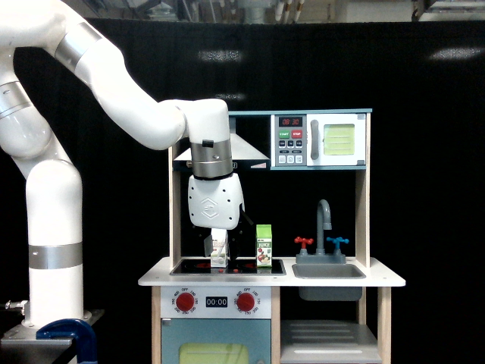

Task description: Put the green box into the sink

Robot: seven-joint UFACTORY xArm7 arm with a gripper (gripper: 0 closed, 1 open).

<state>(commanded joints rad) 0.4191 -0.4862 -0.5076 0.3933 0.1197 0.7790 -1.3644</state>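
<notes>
Item one: my gripper, a white housing with dark fingers pointing straight down over the black stovetop panel. The fingers stand on either side of a small white-grey carton with a gabled top; whether they press on it or merely flank it I cannot tell.

Item two: the small light-green toy juice carton, the green box of the task. Gabled top, white label on its face, a red fruit picture low on the label. It stands upright on the stovetop panel, just beside my gripper toward the exterior view's right, apart from the white-grey carton and not touched by me.

Item three: the grey sink basin, set into the white wooden surface further to that same side, beyond the green box. A grey curved tap rises behind it, with one red and one blue handle.

Item four: a toy microwave with a pale green window and a red digital display, on the shelf above and to the exterior view's right of my gripper.

Item five: a white-grey range hood, partly hidden behind my wrist.

Item six: two red knobs on the front panel below my gripper.
</notes>
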